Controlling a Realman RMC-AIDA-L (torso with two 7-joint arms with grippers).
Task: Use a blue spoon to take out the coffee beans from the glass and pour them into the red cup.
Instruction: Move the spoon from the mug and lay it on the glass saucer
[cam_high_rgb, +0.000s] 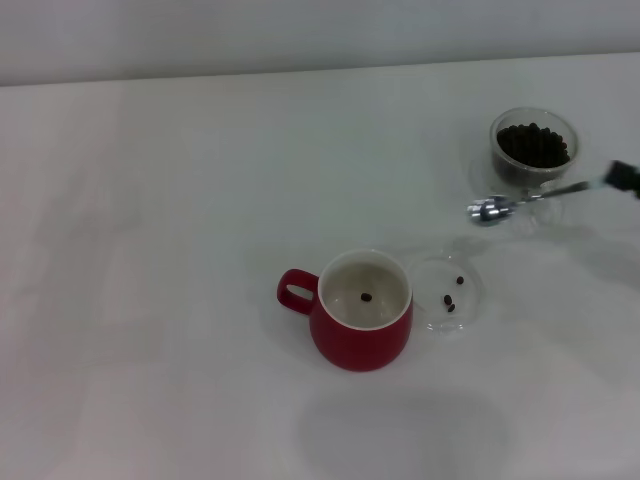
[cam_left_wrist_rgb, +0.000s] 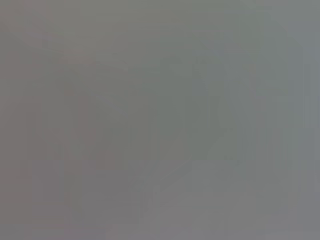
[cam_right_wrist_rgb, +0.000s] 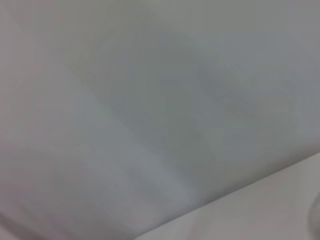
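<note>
The red cup (cam_high_rgb: 362, 322) stands mid-table with its handle pointing left, and a single coffee bean (cam_high_rgb: 366, 297) lies inside it. At the back right is the glass (cam_high_rgb: 533, 150), filled with dark coffee beans (cam_high_rgb: 533, 144). The blue spoon (cam_high_rgb: 530, 198) hangs just in front of the glass, its silver bowl pointing left and looking empty. Only the dark tip of my right gripper (cam_high_rgb: 625, 177) shows at the right edge, shut on the spoon's pale handle. Neither my left gripper nor its arm shows in any view.
A flat clear glass saucer (cam_high_rgb: 432, 283) sits right beside the red cup on its right, with a couple of stray beans on it. The white table (cam_high_rgb: 180, 250) stretches left and forward. The left wrist view shows only blank grey surface; the right one also shows a slanting edge and a paler surface.
</note>
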